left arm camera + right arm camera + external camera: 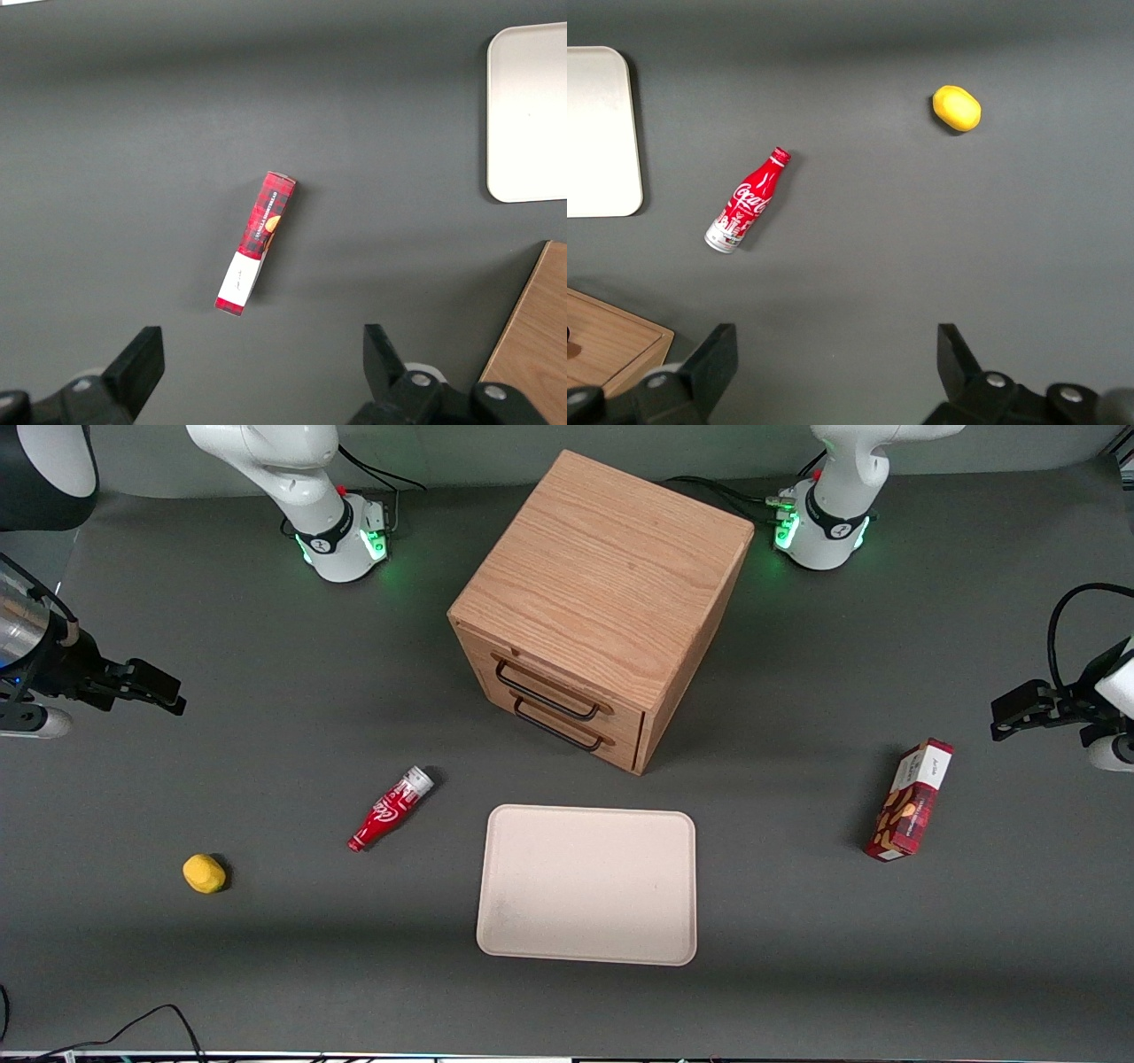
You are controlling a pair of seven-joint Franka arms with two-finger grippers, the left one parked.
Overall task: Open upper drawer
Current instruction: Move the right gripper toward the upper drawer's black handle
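Note:
The oak cabinet stands at the table's middle, far from the front camera, turned at an angle. Its upper drawer is shut, with a thin black wire handle. The bottom drawer below it is also shut. My right gripper hangs open and empty above the table at the working arm's end, well away from the cabinet. In the right wrist view the gripper is open over bare mat, with a cabinet corner beside it.
A red cola bottle and a yellow lemon lie toward the working arm's end. A beige tray lies in front of the cabinet. A red snack box stands toward the parked arm's end.

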